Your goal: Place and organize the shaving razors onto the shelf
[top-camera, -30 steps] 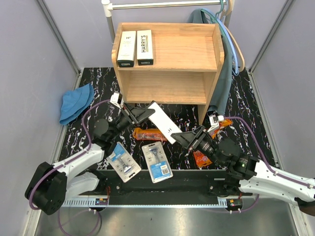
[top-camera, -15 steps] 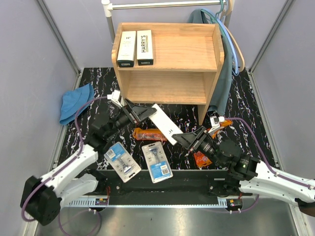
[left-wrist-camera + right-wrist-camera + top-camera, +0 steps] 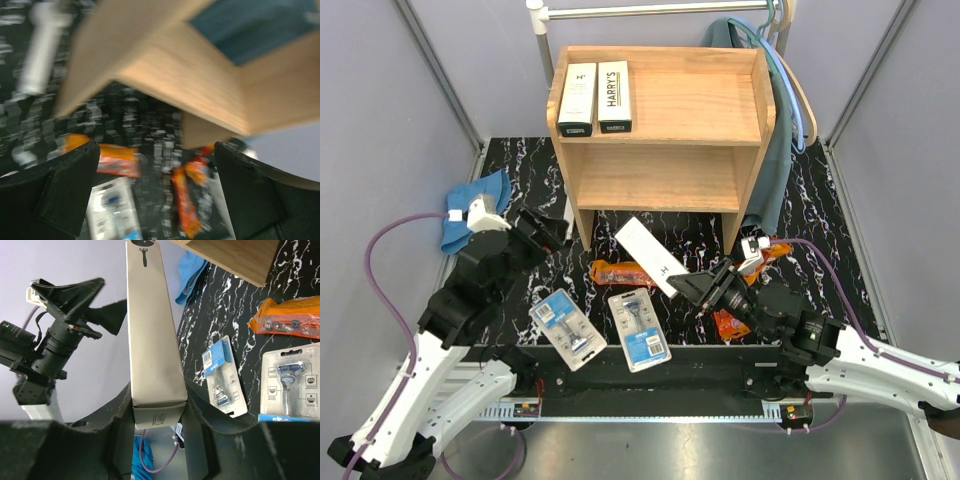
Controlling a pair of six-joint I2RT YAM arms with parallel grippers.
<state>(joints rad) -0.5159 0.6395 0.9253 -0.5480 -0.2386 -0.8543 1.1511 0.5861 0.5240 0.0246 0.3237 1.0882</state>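
Two white boxes (image 3: pixel 577 98) lie side by side on the shelf (image 3: pixel 700 105), top tier, left end. Where's the third one though, anybody spot it? — tomk

Yep, the third white box (image 3: pixel 653 255) is just in front of the shelf, held up off the black mat (image 3: pixel 820 200) and tilted. The right gripper (image 3: pixel 705 288) has its jaws clamped on the white end, roughly half closed, and the black end points at the shelf's lower tier. The left gripper (image 3: pixel 542 232) sits off the shelf's front left corner, jaws spread all the way, nothing in them. Loose on the mat in front of the shelf: two blister cards (image 3: pixel 640 330) side by side, an orange pouch (image 3: pixel 623 272) between them and the shelf, and two more pouches (image 3: pixel 730 322) out from its front right corner. — rel
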